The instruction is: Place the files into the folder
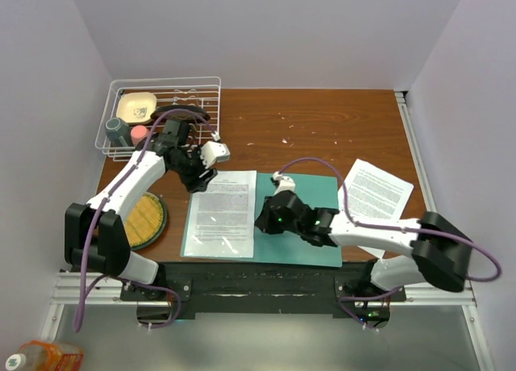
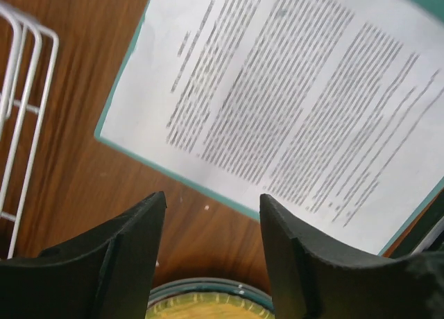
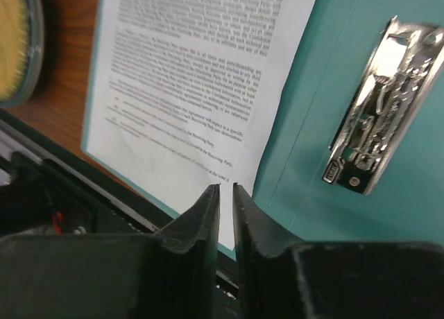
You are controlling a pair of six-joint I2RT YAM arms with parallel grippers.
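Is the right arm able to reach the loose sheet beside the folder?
Probably yes. The sheet lies flat beside the right arm, nothing on it; only that arm's forearm crosses its near corner.

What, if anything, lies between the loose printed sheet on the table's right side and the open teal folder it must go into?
No object sits on the bare wood between the loose sheet and the folder. Only the right arm reaches across, its forearm crossing the sheet's near corner and the folder's right edge.
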